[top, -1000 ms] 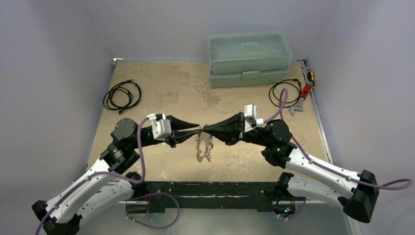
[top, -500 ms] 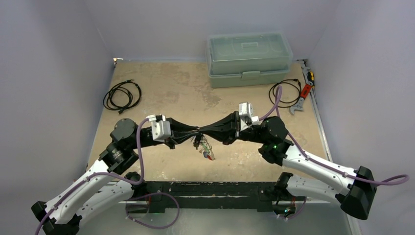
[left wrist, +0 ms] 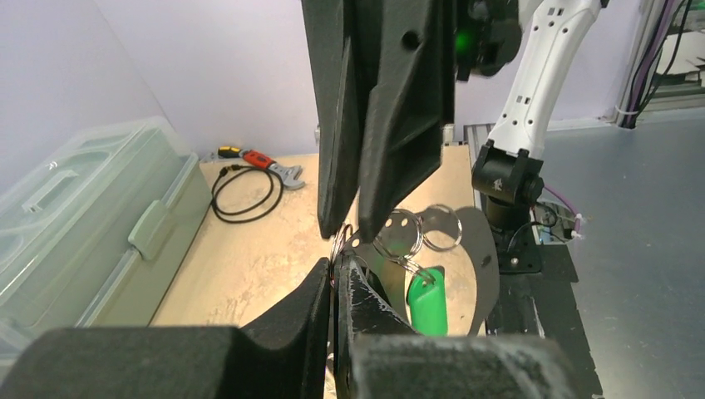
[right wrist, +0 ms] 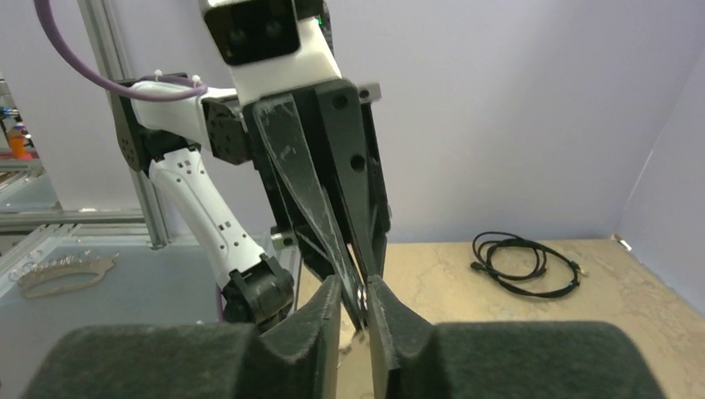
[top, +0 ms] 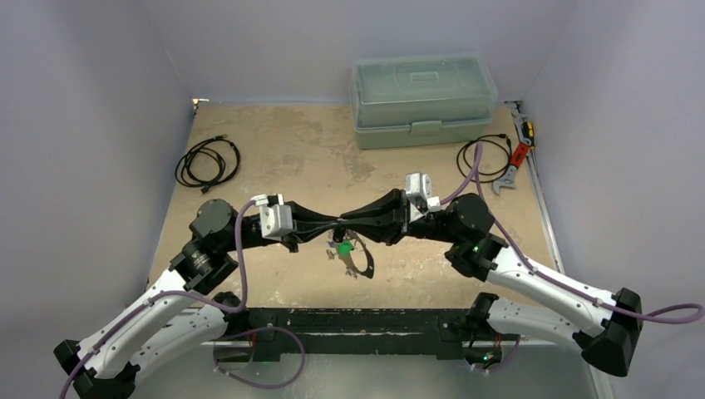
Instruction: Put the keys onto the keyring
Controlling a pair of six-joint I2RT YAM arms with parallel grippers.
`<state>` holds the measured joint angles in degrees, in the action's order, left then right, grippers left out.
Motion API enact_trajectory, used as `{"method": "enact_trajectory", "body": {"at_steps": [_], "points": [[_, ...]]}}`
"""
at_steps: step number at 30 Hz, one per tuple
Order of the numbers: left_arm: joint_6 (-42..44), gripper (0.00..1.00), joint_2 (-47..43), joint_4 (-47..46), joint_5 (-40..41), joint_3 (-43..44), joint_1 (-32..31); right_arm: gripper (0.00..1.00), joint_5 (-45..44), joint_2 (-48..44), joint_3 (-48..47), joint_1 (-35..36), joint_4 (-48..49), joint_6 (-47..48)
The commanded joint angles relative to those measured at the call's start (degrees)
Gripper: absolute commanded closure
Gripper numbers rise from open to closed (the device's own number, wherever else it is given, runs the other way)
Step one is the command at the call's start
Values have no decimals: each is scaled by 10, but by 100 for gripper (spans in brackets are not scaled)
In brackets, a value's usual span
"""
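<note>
My left gripper (top: 337, 223) and right gripper (top: 346, 221) meet tip to tip above the middle of the table. In the left wrist view the left gripper (left wrist: 337, 268) is shut on a thin grey metal ring (left wrist: 342, 241), which I take for the keyring. The right gripper (left wrist: 357, 226) is opening at the same ring from the side. Below hang small split rings (left wrist: 441, 229), a green tag (left wrist: 426, 299) and a flat grey curved piece (left wrist: 486, 249). The green tag (top: 342, 248) also shows from above. In the right wrist view the right gripper (right wrist: 357, 293) is at a shiny bit of metal beside the left fingers (right wrist: 332, 224).
A clear lidded box (top: 422, 100) stands at the back. A black coiled cable (top: 207, 162) lies at the left, another cable (top: 485, 158) and a red-handled wrench (top: 517, 156) at the right. The table's near edge is a black rail (top: 357, 320).
The right arm has moved a little left toward the left gripper. The hanging bunch has swung and turned, so the green tag now faces up. The left gripper is shut, and the right gripper is opening.
</note>
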<state>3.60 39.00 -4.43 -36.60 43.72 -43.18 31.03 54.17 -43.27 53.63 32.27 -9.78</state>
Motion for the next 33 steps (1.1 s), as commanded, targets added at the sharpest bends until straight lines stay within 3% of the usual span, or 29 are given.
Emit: {"method": "enact_trajectory", "body": {"at_steps": [1,4,15,23,33], "points": [[8,100,9,-7,-3,21,-1,75,-14,-34,-65,5,-111,60],[13,100,16,2,-8,26,0,67,-37,-43,-103,5,-214,115],[19,100,35,17,-30,30,-1,59,-66,7,-262,5,-543,263],[19,100,50,28,-45,33,-1,61,-46,47,-319,4,-631,283],[13,100,50,21,-48,28,-1,62,-44,87,-339,6,-658,290]]}}
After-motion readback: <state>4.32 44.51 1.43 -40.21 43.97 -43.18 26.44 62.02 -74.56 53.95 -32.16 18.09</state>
